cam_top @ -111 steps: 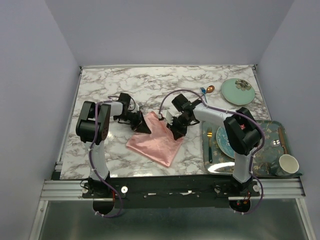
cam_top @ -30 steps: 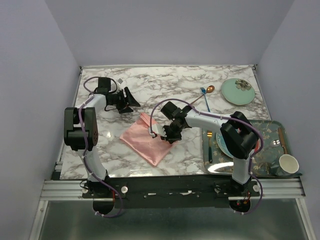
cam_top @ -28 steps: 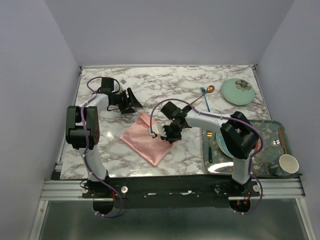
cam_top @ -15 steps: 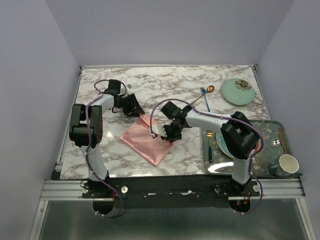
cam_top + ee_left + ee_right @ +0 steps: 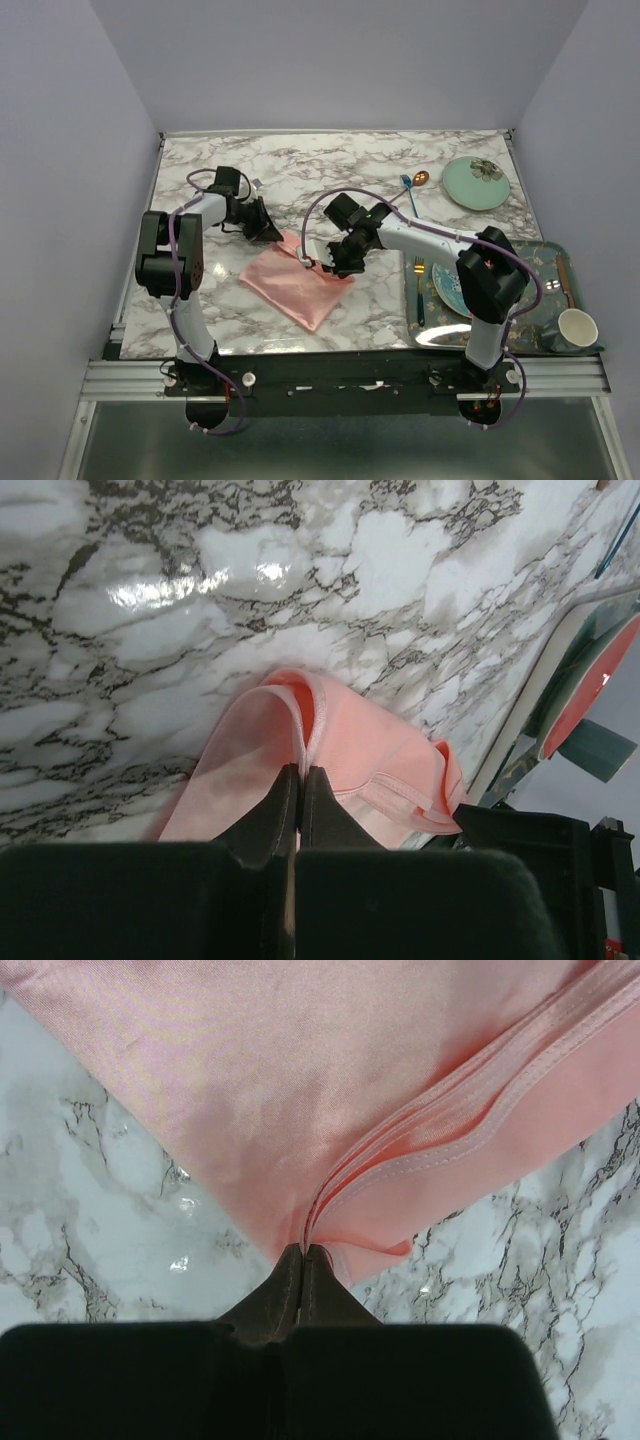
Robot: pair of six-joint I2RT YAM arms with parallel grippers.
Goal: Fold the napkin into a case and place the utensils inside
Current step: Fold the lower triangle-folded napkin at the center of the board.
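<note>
The pink napkin (image 5: pixel 292 290) lies folded in a slanted oblong on the marble, left of centre. My left gripper (image 5: pixel 270 233) is shut on its far corner; the left wrist view shows the jaws (image 5: pixel 300 772) pinching a raised hem of the cloth (image 5: pixel 370 745). My right gripper (image 5: pixel 331 265) is shut on the napkin's right edge; the right wrist view shows the jaws (image 5: pixel 305 1252) closed on the stacked hems of the cloth (image 5: pixel 300 1080). The copper spoon (image 5: pixel 421 179) and the small blue fork (image 5: pixel 408 190) lie far right on the table, beyond my right arm.
A pale green dish (image 5: pixel 475 181) sits at the far right. A tray (image 5: pixel 545 255) at the near right holds a teal plate (image 5: pixel 447 285), a gold fork with a teal handle (image 5: pixel 418 292) and a cup (image 5: pixel 575 330).
My left gripper came back from the far left, open, to the napkin's far corner and shut on it. My right gripper kept its hold and shifted slightly up and right.
</note>
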